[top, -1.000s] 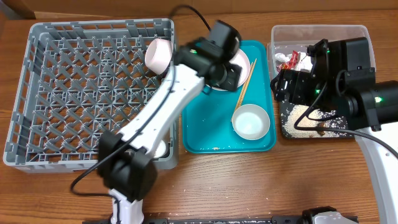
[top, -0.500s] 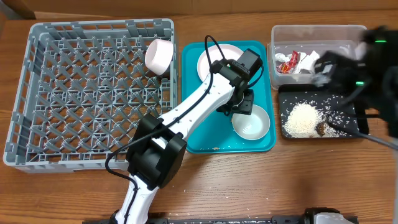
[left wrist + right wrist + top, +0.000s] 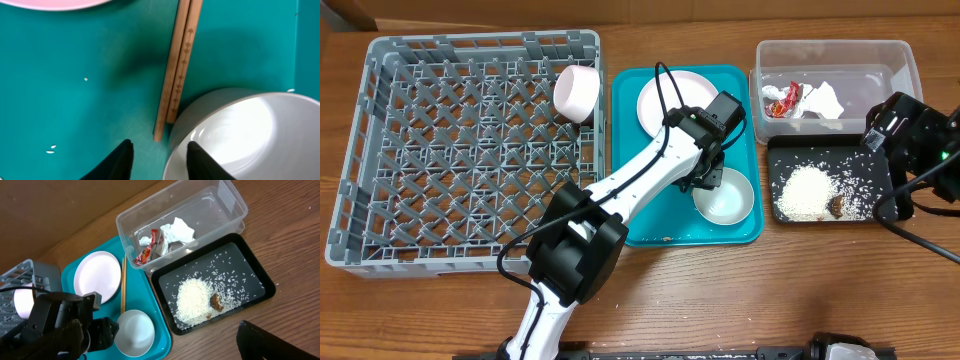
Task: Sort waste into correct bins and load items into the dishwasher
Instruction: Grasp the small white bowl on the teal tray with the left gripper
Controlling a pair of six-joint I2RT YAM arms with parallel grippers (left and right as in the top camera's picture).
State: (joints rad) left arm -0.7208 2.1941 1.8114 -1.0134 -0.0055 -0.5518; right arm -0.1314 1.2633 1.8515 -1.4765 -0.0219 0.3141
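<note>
Left wrist view shows you the left pincer [image 3: 160, 161] apart, straddling the rim of the small white bowl on the teal plastic tray [image 3: 75, 100], likely to pinch it. The bowl [image 3: 235, 135] crowds the thin wooden chopsticks at 4 o'clock. The right pincer [image 3: 270, 342] is apart, too.

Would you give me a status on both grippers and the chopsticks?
Left gripper open at rim of bowl on teal tray. Chopsticks beside it. Right gripper off aside, open.
</note>
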